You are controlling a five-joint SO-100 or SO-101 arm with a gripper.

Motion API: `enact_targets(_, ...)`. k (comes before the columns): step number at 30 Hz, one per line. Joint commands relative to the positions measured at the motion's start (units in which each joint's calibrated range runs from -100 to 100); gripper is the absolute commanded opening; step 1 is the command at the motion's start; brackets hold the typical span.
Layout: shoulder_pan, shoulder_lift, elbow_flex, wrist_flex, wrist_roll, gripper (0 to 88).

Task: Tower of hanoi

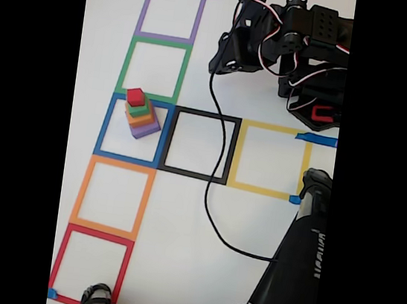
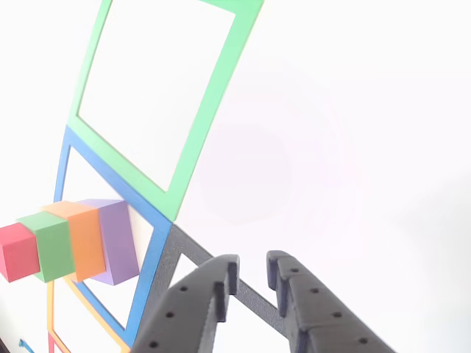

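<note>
Four-block tower (image 1: 141, 115), red atop green, orange, purple, stands inside the blue tape square (image 1: 106, 126) left of centre in the fixed view; gripper (image 2: 252, 273) lower centre in the other view, fingers slightly apart, empty.

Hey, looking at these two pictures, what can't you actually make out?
- Gripper in the other view: its rear is cut off by the bottom edge.
- Red block in the other view: its left end is cropped by the frame edge.
- Yellow square in the fixed view: its right side is partly hidden by black equipment.

setting: robot test bench | evidence: white table (image 1: 254, 226), taped colour squares (image 1: 111, 198)
</note>
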Motion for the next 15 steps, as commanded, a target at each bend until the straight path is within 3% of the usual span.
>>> enact_targets(1, 1.8, -1.4, 0.3, 3.5, -1.5, 0.0)
enact_targets(10, 6.6, -1.4, 7.0, 1.6, 1.4, 0.0)
enact_targets(15, 5.6, -1.4, 7.6, 1.9, -3.8, 0.0)
